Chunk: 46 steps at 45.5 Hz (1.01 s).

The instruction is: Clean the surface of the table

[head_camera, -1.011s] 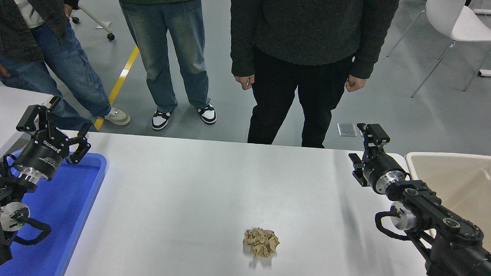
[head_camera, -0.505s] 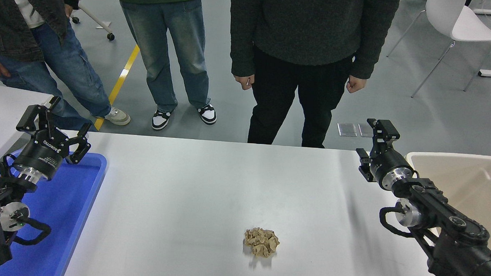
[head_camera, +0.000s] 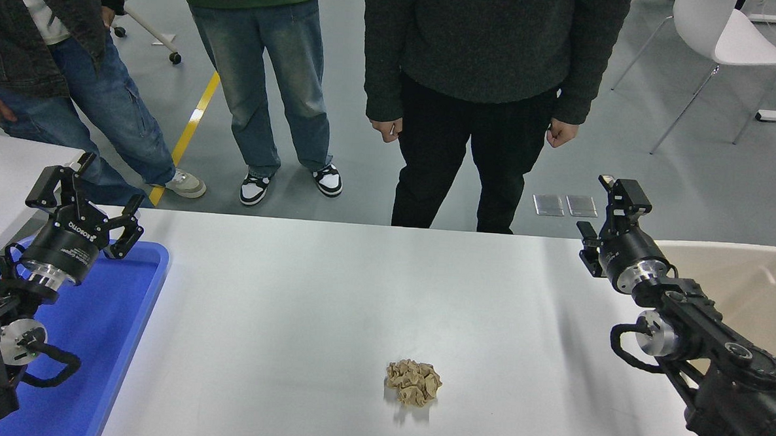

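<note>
The white table surface (head_camera: 306,293) fills the middle of the head view. A crumpled ball of brown paper (head_camera: 413,382) lies on it, front and centre-right. My right gripper (head_camera: 606,208) is open and empty, raised above the table's far right corner next to the beige bin, well away from the paper. My left gripper (head_camera: 88,195) is open and empty, parked above the far end of the blue tray at the lower left.
A blue tray (head_camera: 130,338) lies along the table's left edge. A beige bin (head_camera: 745,286) stands at the right edge, under my right arm. Three people stand at the far side; the nearest, in black trousers (head_camera: 456,155), is right at the table's edge.
My right gripper has moved to the right and farther away, from over the table towards the bin's far left corner. The paper ball and my left arm have not moved.
</note>
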Tool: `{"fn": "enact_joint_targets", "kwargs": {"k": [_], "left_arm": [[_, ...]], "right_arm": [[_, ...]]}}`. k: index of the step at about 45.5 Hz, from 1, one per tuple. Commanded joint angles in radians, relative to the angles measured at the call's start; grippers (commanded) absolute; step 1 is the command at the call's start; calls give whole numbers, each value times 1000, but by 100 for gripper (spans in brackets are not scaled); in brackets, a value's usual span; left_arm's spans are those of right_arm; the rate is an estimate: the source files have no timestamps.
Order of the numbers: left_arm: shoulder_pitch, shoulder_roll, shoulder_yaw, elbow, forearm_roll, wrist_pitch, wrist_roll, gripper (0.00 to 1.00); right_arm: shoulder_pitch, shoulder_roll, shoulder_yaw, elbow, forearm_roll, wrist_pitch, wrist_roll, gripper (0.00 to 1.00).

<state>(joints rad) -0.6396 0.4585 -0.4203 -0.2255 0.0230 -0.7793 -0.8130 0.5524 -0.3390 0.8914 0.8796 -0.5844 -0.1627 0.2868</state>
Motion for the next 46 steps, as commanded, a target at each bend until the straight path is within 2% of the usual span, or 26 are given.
{"fn": "enact_joint_targets", "kwargs": {"k": [1,18,36,46], "left_arm": [[0,0,0,0,0,0,0,100],[0,0,0,0,0,0,0,100],[-2,0,0,0,0,0,0,100],[0,0,0,0,0,0,0,100]], "right_arm": [[-6,-20,6,19,0,0,3,99],[-25,-81,-69,58,-52,9,2,99],[26,-396,-405,377,-242,23,-8,99],[76,-546,-497,533,-327,106,-8,99]]}}
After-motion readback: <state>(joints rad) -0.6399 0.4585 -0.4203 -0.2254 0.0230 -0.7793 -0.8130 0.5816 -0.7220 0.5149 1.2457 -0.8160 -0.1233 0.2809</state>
